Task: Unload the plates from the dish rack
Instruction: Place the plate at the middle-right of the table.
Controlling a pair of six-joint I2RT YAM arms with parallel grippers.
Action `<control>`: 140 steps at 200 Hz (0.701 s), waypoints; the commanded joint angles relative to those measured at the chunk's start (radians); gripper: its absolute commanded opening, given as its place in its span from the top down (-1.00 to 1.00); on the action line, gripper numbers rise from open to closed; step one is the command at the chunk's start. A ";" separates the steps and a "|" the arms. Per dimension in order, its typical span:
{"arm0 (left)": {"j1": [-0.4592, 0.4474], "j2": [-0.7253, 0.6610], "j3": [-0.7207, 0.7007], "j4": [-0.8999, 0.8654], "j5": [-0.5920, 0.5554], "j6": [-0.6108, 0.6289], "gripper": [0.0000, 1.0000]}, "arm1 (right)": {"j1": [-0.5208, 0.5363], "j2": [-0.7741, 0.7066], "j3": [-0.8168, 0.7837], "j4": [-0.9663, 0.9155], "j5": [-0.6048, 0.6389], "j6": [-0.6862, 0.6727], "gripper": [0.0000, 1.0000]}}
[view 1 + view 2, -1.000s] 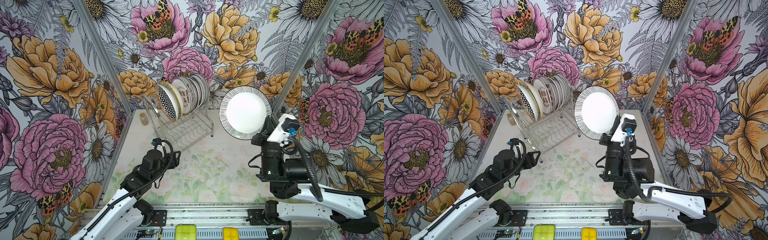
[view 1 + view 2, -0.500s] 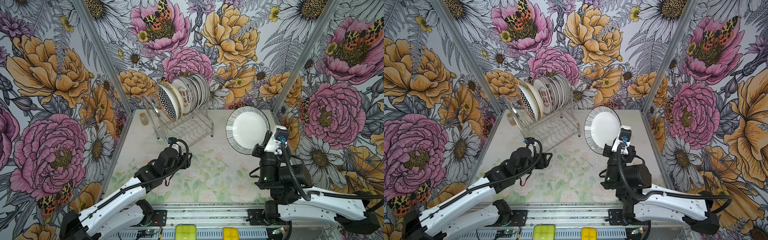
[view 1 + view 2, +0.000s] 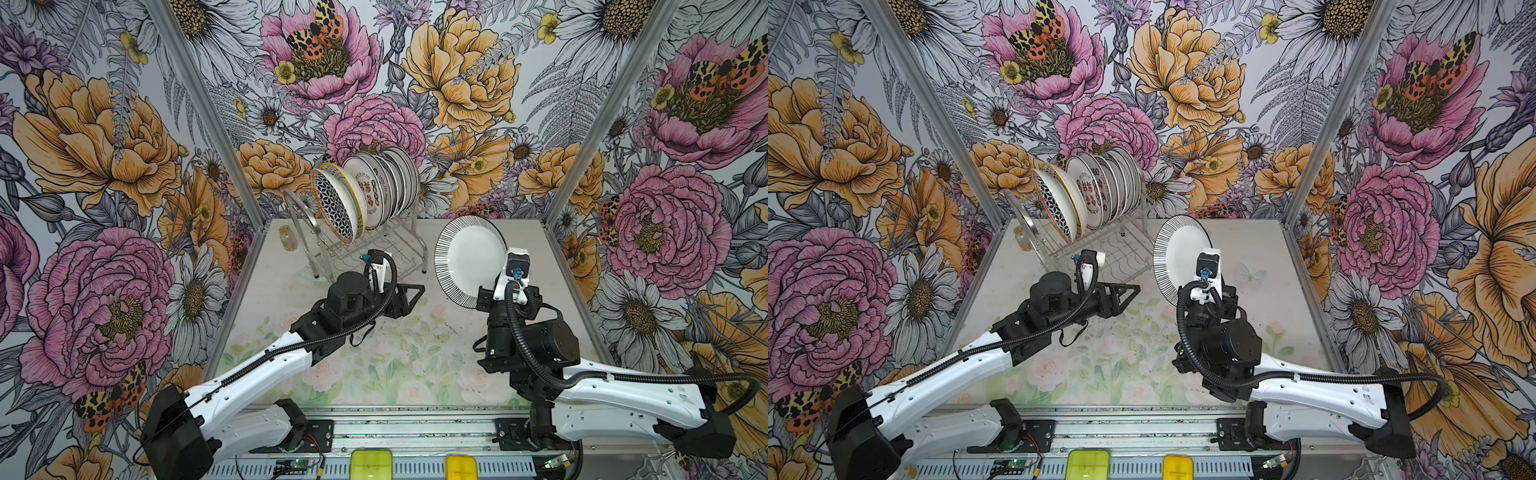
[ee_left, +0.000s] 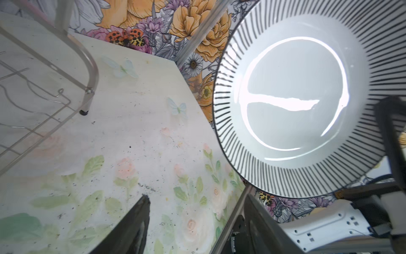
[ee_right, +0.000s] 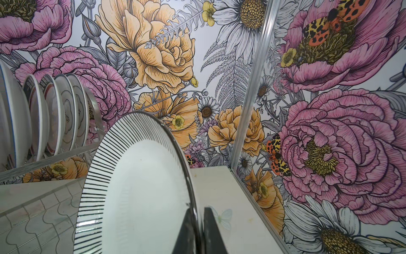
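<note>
In both top views several plates [image 3: 376,189] [image 3: 1096,187] stand on edge in the upper tier of the steel dish rack [image 3: 399,249] [image 3: 1121,249] at the table's back. A white plate with a black striped rim [image 3: 467,257] [image 3: 1177,255] is held upright above the table, right of the rack. My right gripper [image 5: 196,212] is shut on its lower rim, one finger on each face. My left gripper [image 3: 417,289] [image 4: 196,198] hovers open and holds nothing in front of the rack, pointing at the striped plate [image 4: 296,99].
A small glass jar [image 3: 287,237] stands at the rack's left end near the left wall. Floral walls with metal corner posts [image 3: 569,166] close in the table on three sides. The rack's lower wire tier [image 4: 33,105] lies beside my left gripper.
My right arm has brought the striped plate down and nearer, from high beside the rack to low over the table. My left arm has reached forward and right towards the table's middle, jaws still open.
</note>
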 commanded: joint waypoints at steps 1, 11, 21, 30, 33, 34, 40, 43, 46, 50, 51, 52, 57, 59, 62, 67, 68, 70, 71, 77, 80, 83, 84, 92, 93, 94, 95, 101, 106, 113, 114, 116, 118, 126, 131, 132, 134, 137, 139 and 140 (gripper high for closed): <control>0.036 0.010 -0.007 0.160 0.162 -0.079 -0.37 | 0.007 -0.003 0.060 0.065 0.046 0.064 1.00; 0.048 0.014 -0.014 0.184 0.182 -0.093 -0.36 | 0.009 -0.002 0.060 0.065 0.045 0.074 1.00; 0.059 0.019 -0.021 0.208 0.196 -0.106 -0.37 | 0.011 0.002 0.060 0.065 0.044 0.084 1.00; 0.070 0.027 -0.026 0.228 0.201 -0.114 -0.37 | 0.014 0.003 0.061 0.065 0.043 0.091 1.00; 0.073 0.032 -0.027 0.233 0.204 -0.116 -0.37 | 0.015 0.003 0.062 0.065 0.043 0.091 1.00; 0.074 0.033 -0.027 0.236 0.205 -0.117 -0.36 | 0.016 0.004 0.062 0.065 0.043 0.093 1.00; 0.081 0.041 -0.029 0.250 0.212 -0.122 -0.37 | 0.018 0.005 0.064 0.064 0.042 0.096 1.00; 0.083 0.046 -0.031 0.257 0.214 -0.124 -0.37 | 0.019 0.005 0.064 0.064 0.041 0.098 1.00; 0.087 0.048 -0.033 0.265 0.217 -0.126 -0.36 | 0.021 0.005 0.064 0.065 0.040 0.101 1.00; 0.090 0.054 -0.034 0.274 0.221 -0.129 -0.36 | 0.023 0.006 0.066 0.064 0.041 0.103 1.00; 0.091 0.054 -0.034 0.277 0.221 -0.130 -0.36 | 0.024 0.006 0.067 0.064 0.041 0.104 1.00; 0.093 0.055 -0.034 0.279 0.223 -0.130 -0.36 | 0.025 0.006 0.066 0.065 0.040 0.104 1.00; 0.096 0.062 -0.034 0.287 0.225 -0.134 -0.36 | 0.027 0.007 0.066 0.065 0.041 0.110 1.00; 0.098 0.065 -0.035 0.292 0.227 -0.135 -0.36 | 0.027 0.007 0.066 0.065 0.040 0.111 1.00; 0.098 0.068 -0.035 0.300 0.229 -0.136 -0.36 | 0.029 0.009 0.066 0.065 0.040 0.115 1.00; 0.099 0.075 -0.035 0.311 0.233 -0.138 -0.36 | 0.031 0.011 0.066 0.065 0.040 0.121 1.00; 0.100 0.076 -0.036 0.313 0.234 -0.138 -0.36 | 0.031 0.011 0.066 0.065 0.040 0.121 1.00; 0.100 0.079 -0.035 0.316 0.235 -0.139 -0.36 | 0.032 0.013 0.065 0.064 0.040 0.124 1.00; 0.101 0.080 -0.035 0.317 0.235 -0.139 -0.36 | 0.031 0.014 0.065 0.064 0.040 0.125 1.00; 0.106 0.089 -0.034 0.323 0.237 -0.139 -0.35 | 0.035 0.018 0.068 0.065 0.041 0.129 1.00; 0.108 0.093 -0.035 0.325 0.237 -0.140 -0.35 | 0.035 0.021 0.068 0.064 0.041 0.132 1.00; 0.110 0.098 -0.034 0.328 0.237 -0.139 -0.35 | 0.035 0.022 0.068 0.065 0.041 0.137 1.00; 0.110 0.099 -0.035 0.329 0.238 -0.139 -0.35 | 0.035 0.022 0.068 0.065 0.042 0.138 1.00; 0.120 0.110 -0.037 0.340 0.244 -0.144 -0.35 | 0.039 0.025 0.073 0.064 0.044 0.146 1.00; 0.121 0.112 -0.039 0.342 0.247 -0.146 -0.35 | 0.039 0.026 0.073 0.065 0.045 0.147 1.00; 0.123 0.112 -0.040 0.345 0.247 -0.147 -0.35 | 0.039 0.026 0.074 0.064 0.045 0.149 1.00; 0.124 0.113 -0.041 0.347 0.248 -0.148 -0.35 | 0.040 0.026 0.075 0.064 0.046 0.151 1.00; 0.136 0.122 -0.048 0.364 0.257 -0.157 -0.35 | 0.043 0.027 0.077 0.065 0.048 0.157 1.00; 0.144 0.127 -0.054 0.381 0.266 -0.167 -0.35 | 0.048 0.029 0.081 0.065 0.051 0.158 1.00; 0.158 0.131 -0.067 0.413 0.282 -0.186 -0.35 | 0.055 0.031 0.087 0.065 0.055 0.159 1.00; 0.159 0.131 -0.069 0.420 0.284 -0.189 -0.35 | 0.057 0.031 0.087 0.065 0.055 0.160 1.00; 0.164 0.131 -0.075 0.434 0.290 -0.196 -0.35 | 0.060 0.031 0.088 0.064 0.056 0.160 1.00; 0.167 0.131 -0.079 0.450 0.295 -0.205 -0.35 | 0.063 0.030 0.088 0.065 0.056 0.162 1.00; 0.182 0.134 -0.100 0.516 0.315 -0.237 -0.35 | 0.073 0.032 0.089 0.065 0.061 0.167 1.00; 0.188 0.138 -0.105 0.542 0.324 -0.250 -0.35 | 0.078 0.034 0.090 0.064 0.065 0.169 1.00; 0.188 0.138 -0.106 0.545 0.326 -0.252 -0.35 | 0.080 0.035 0.091 0.065 0.066 0.170 1.00; 0.190 0.139 -0.105 0.548 0.330 -0.254 -0.35 | 0.082 0.036 0.090 0.065 0.067 0.171 1.00; 0.191 0.140 -0.104 0.548 0.334 -0.254 -0.35 | 0.085 0.038 0.091 0.065 0.070 0.174 1.00; 0.191 0.141 -0.102 0.546 0.336 -0.252 -0.35 | 0.086 0.040 0.091 0.064 0.072 0.177 1.00; 0.192 0.142 -0.100 0.544 0.337 -0.252 -0.35 | 0.088 0.041 0.091 0.064 0.073 0.177 1.00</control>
